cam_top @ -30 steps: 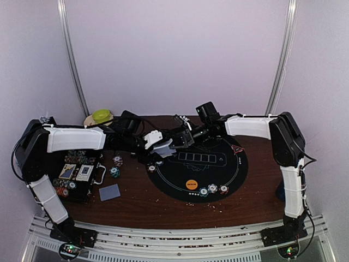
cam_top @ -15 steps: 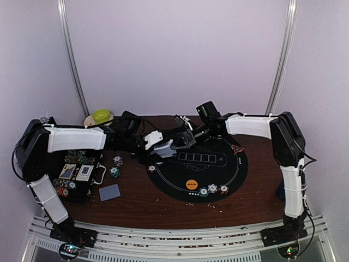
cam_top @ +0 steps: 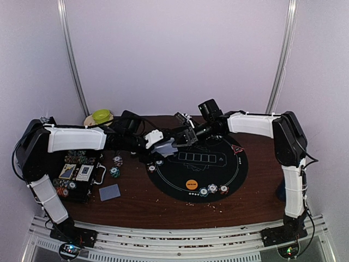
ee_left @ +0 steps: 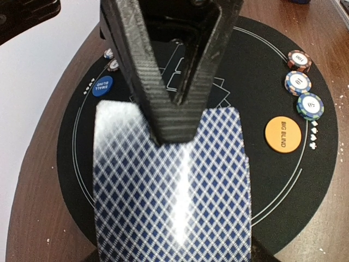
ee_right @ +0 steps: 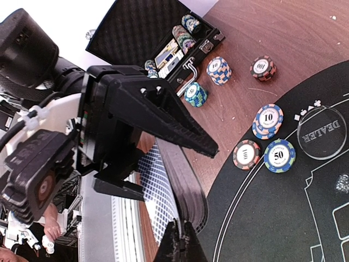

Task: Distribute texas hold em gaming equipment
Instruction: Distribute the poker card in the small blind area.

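My left gripper (cam_top: 163, 147) is shut on a deck of blue-diamond-backed playing cards (ee_left: 173, 191), held in the air over the left part of the round black mat (cam_top: 229, 169). One black finger (ee_left: 174, 109) lies across the deck's top; the other is hidden beneath. My right gripper (ee_right: 179, 224) meets it from the right and is shut on the edge of the top card (ee_right: 157, 188), which bows away from the deck (ee_right: 185, 180). On the mat lie an orange Big Blind disc (ee_left: 283, 135), a blue Small Blind disc (ee_left: 102, 87), a clear Dealer disc (ee_right: 322, 132) and striped chips (ee_right: 268, 120).
The open black chip case (cam_top: 76, 174) sits at the left with chips and cards inside. Small chip stacks (cam_top: 115, 166) and a single face-down card (cam_top: 109, 192) lie beside it. Three chips (cam_top: 212, 189) line the mat's near edge. A green bowl (cam_top: 101, 115) stands at the back left.
My right gripper's jaws have closed onto the top card's edge, and the right arm has drawn slightly to the right. The left arm and the deck have stayed put.
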Motion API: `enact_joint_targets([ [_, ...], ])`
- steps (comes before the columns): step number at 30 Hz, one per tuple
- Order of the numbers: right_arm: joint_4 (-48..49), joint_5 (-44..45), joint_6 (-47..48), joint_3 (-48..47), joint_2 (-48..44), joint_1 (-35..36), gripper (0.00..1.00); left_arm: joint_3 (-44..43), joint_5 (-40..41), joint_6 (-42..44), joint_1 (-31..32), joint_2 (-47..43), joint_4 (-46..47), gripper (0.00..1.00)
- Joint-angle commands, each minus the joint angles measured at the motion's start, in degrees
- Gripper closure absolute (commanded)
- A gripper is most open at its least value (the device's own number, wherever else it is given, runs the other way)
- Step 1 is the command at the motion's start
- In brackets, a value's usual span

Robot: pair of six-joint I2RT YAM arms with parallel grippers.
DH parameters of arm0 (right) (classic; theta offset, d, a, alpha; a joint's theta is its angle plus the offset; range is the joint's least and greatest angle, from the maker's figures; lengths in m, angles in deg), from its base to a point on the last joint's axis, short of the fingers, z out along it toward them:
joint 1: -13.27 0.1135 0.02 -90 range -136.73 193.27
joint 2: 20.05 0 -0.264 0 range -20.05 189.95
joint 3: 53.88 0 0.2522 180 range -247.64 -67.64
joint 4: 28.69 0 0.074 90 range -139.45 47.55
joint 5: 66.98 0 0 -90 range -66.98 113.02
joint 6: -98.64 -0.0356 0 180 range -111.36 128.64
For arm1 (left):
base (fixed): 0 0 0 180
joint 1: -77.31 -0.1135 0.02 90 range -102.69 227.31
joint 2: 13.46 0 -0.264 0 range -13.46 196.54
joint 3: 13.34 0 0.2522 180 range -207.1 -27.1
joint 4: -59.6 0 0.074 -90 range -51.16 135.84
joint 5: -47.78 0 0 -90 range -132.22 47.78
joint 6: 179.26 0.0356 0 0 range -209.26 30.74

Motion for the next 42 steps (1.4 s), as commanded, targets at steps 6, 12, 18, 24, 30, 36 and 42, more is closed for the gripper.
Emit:
enact_joint_targets([
  [6, 5.71, -1.87, -1.82, 2.66, -6.36, -4.08, 1.0, -0.8, 1.05, -0.37, -0.17, 0.35, 2.58, 0.97],
  [12, 7.05, -1.27, -1.61, 5.59, -8.69, -5.5, 1.0, -0.71, 2.1, -0.97, -0.26, 0.47, 3.44, 0.97],
  [18, 14.14, 0.96, -7.25, 9.54, -11.09, -7.75, 1.0, -0.39, 4.13, -1.45, -0.47, 0.43, 4.47, 0.98],
  [24, 23.99, 5.87, -15.92, 12.68, -11.75, -10.09, 1.0, -0.27, 5.51, -1.83, -0.9, 0.52, 5.16, 0.98],
  [30, 21.6, 14.34, -16.93, 10.54, -10.72, -11.06, 1.0, -0.64, 6.22, -1.68, -0.88, 1.05, 4.89, 0.98],
  [36, 17.45, 23.71, -15.31, 7.34, -8.98, -12.12, 1.0, -1.69, 6.77, -1.5, -0.88, 2.24, 3.76, 0.98],
  [42, 15.3, 29.34, -14.73, 4.8, -6.4, -12.98, 1.0, -2.27, 7.65, -1.21, -0.91, 2.36, 3.03, 0.98],
])
